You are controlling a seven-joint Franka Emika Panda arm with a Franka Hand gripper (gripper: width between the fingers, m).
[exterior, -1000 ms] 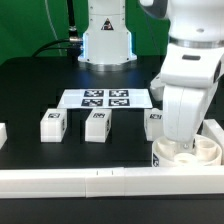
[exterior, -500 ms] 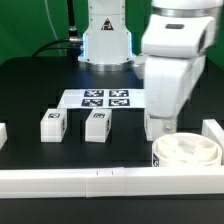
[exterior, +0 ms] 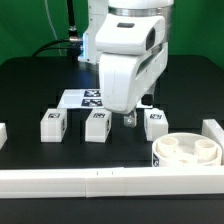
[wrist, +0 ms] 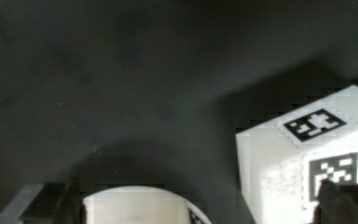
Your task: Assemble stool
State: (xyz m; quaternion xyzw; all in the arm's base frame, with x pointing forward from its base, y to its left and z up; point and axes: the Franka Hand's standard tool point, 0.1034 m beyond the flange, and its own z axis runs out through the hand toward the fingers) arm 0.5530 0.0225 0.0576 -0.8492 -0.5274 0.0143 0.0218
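the hand (exterior: 130, 117) hangs low over the black surface (exterior: 30, 90). in the exterior view it sits in the gap between the middle leg block (exterior: 97, 124) and the right leg block (exterior: 154, 123), and the left leg block (exterior: 52, 123) stands well apart from it. all three blocks stand on the surface. the seat disc (exterior: 188, 151) lies in the corner made by the front rail (exterior: 100, 181) and the side rail (exterior: 212, 130), so the hand carries no part of the stool. its jaws stand wide: the arm's bulk hides them from outside, but the wrist view shows the finger tips well apart.

the step in hand looks like fetching a leg. to do it well, the hand should settle on one block, centre over it, and turn so the jaws face two flat sides squarely. it should then come straight down and close low on the body so the block does not tip. the neighbouring block is near, and a slanted approach could knock it.

the wrist view shows one leg block (wrist: 314, 150) bearing two black-and-white square tags; which of the three it is i cannot say. similar tags mark the other blocks and the marker board (exterior: 92, 97). no letters, numbers or brand can be read.
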